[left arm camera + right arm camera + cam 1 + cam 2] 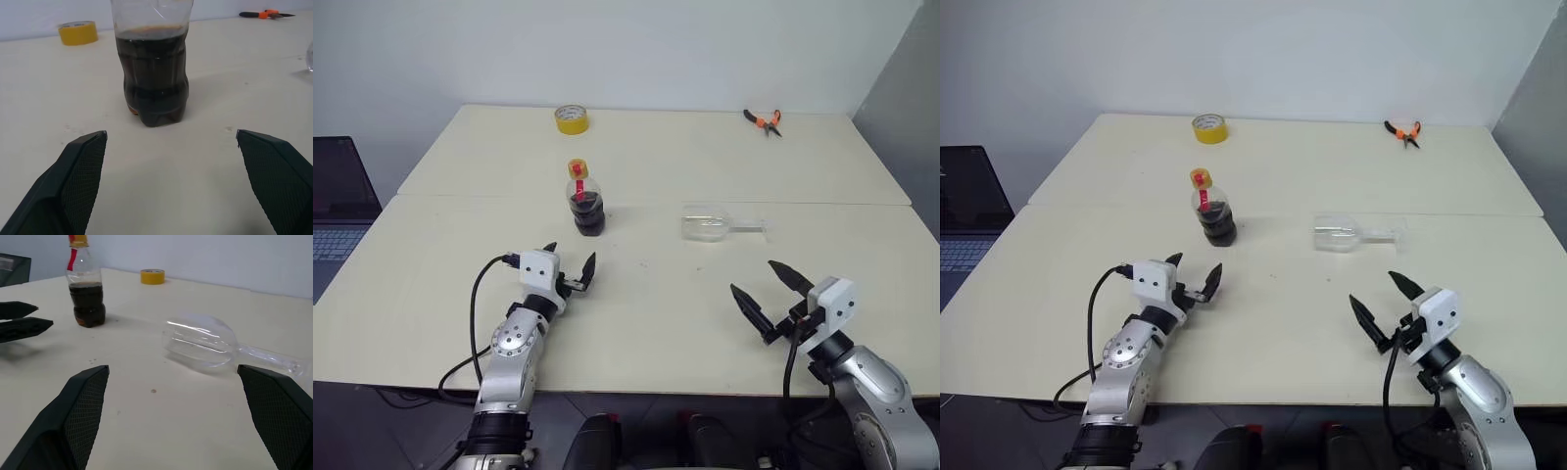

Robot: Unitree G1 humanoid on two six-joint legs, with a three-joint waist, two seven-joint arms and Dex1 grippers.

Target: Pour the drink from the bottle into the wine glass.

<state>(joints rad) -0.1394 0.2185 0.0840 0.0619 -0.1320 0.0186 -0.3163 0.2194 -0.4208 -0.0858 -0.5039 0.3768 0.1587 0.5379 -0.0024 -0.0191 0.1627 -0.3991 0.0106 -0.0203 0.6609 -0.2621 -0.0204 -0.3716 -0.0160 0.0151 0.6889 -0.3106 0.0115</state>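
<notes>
Fingers first: both pairs stand wide apart and hold nothing. My left gripper [571, 264] hovers level over the near half of the table, and my right gripper [771, 295] sits nearer the front edge, angled inward toward the middle.

From largest down, I see the pale cream table [705, 166], made of two tops butted together along a seam that runs across behind the bottle and glass. At the far left edge, off the table, a laptop [337, 201] shows its dark screen and part of its keyboard.

Next, the wine glass [710, 224] lies on its side on the table, beyond my right gripper; its bowl points toward the bottle and its stem runs away to the right. It looks empty.

Beside it to the left, well apart, the bottle [584, 201] stands upright with its yellow cap on and a red band at the neck. It is straight ahead of my left gripper, near but not touching. The drink [152, 73], almost black, fills roughly the lower half.

Further back sits a yellow tape roll [571, 118], flat on the table near the far edge. Orange-handled pliers [765, 121] lie at the far right.
</notes>
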